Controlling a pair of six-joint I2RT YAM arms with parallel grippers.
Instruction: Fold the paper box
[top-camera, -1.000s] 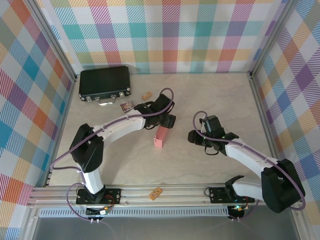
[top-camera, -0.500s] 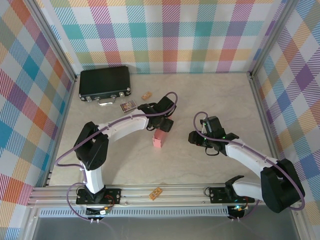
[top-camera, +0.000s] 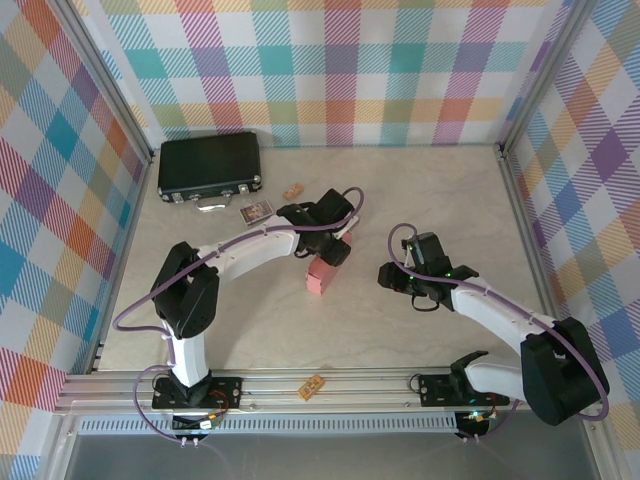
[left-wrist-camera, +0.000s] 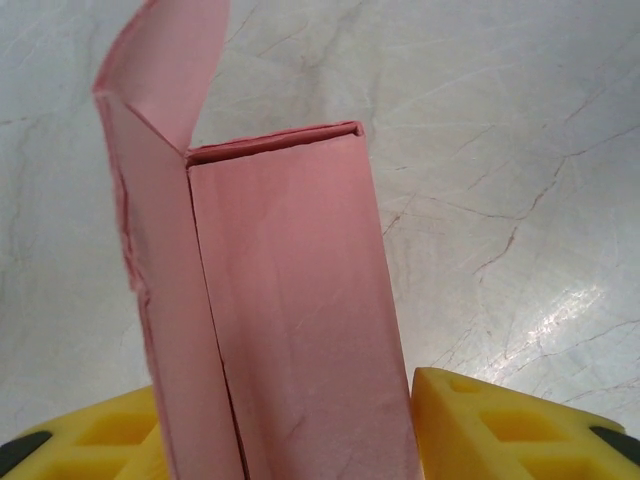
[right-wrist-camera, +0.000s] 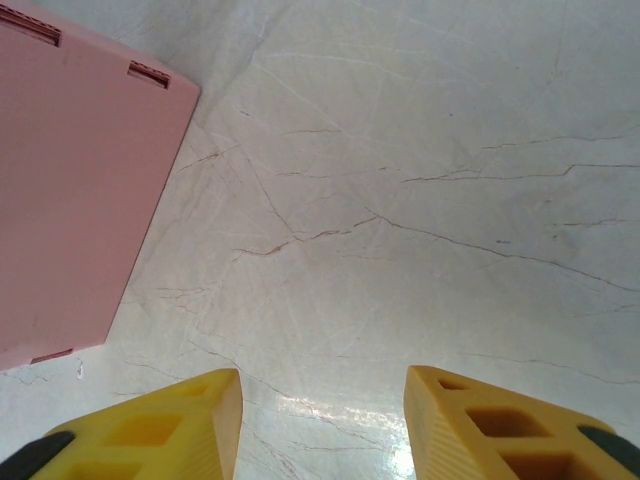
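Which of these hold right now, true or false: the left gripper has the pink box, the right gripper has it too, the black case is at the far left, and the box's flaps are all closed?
1. The pink box stands between the fingers of the left gripper, which press on its sides. True.
2. The right gripper also holds the pink box. False: its jaws are open over the bare table, with the box off to one side.
3. The black case lies in the table's far left corner. True.
4. All of the box's flaps are folded shut. False: one flap sticks out open at the end away from the left gripper.
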